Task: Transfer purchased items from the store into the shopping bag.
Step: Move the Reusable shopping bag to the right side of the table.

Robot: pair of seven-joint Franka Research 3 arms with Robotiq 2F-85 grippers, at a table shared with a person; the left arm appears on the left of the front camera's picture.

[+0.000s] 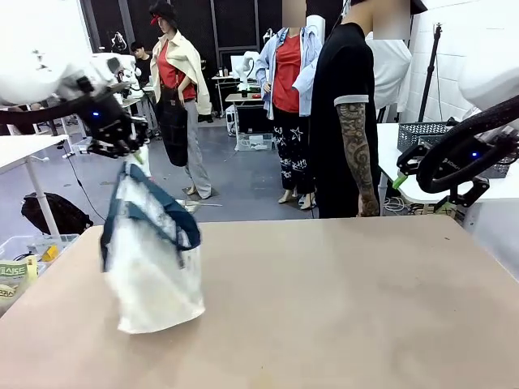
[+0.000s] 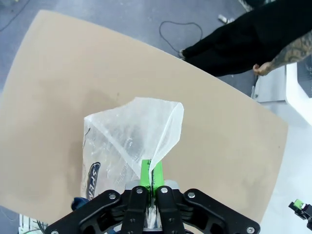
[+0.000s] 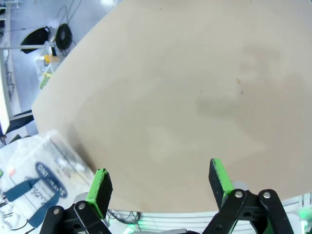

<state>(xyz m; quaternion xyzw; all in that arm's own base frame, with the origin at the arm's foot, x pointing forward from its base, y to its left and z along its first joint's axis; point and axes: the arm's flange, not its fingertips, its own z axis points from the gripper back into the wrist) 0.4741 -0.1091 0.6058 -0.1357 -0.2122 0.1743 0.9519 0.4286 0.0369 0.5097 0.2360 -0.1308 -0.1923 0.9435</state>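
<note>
The shopping bag (image 1: 154,267), translucent white with navy handles, is being carried over the left part of the tan table (image 1: 340,308). Its top edge is pulled up by my left gripper (image 1: 130,158). In the left wrist view that gripper (image 2: 151,174) is shut on a fold of the bag (image 2: 131,139), whose printed lettering shows lower left. My right gripper (image 3: 161,183) hangs open over bare tabletop at the right (image 1: 401,178), with the bag (image 3: 41,170) far off to its side. A dark slotted basket (image 1: 430,132), the store, sits on a white side table at the right. The purchased items are out of view.
A person in a black shirt (image 1: 345,121) stands at the far edge, one hand (image 2: 265,68) hanging down. A clear bin with packets (image 1: 24,259) sits beside the table's left front. A black bag (image 1: 53,215) lies on the floor.
</note>
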